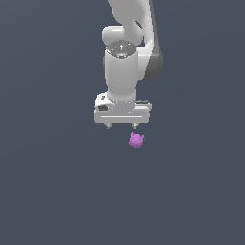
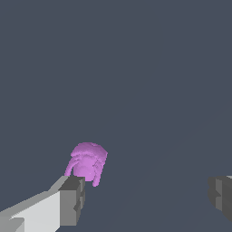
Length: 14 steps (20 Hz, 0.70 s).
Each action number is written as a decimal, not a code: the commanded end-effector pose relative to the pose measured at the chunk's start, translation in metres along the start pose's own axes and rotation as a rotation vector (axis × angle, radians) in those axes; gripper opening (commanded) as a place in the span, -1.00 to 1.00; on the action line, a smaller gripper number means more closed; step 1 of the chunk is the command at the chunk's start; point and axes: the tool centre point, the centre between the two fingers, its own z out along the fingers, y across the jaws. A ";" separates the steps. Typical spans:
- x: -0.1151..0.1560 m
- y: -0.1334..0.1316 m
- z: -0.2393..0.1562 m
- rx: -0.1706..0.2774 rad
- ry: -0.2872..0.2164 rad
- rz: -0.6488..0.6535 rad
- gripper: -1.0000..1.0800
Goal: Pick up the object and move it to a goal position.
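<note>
Your gripper (image 1: 122, 126) is spread wide and holds nothing. The purple lumpy object (image 1: 136, 140) lies on the dark grey desk (image 1: 48, 191), not centred between the fingers: in the exterior view it sits just below the fingertip on that view's right, and the wrist view shows it (image 2: 86, 163) close against one finger pad (image 2: 72, 199), with the other finger (image 2: 220, 197) well apart from it.

That offset is your main risk. If you descend straight from here, the near finger may land on the object or nudge it aside. If you close without recentring, that pad will likely shove the blob sideways first, and its bumpy shape could make it roll or squirt free. How high the fingertips stand above the desk I cannot tell.
</note>
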 end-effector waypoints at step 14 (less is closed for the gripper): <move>-0.009 -0.005 0.014 -0.019 -0.038 -0.053 0.92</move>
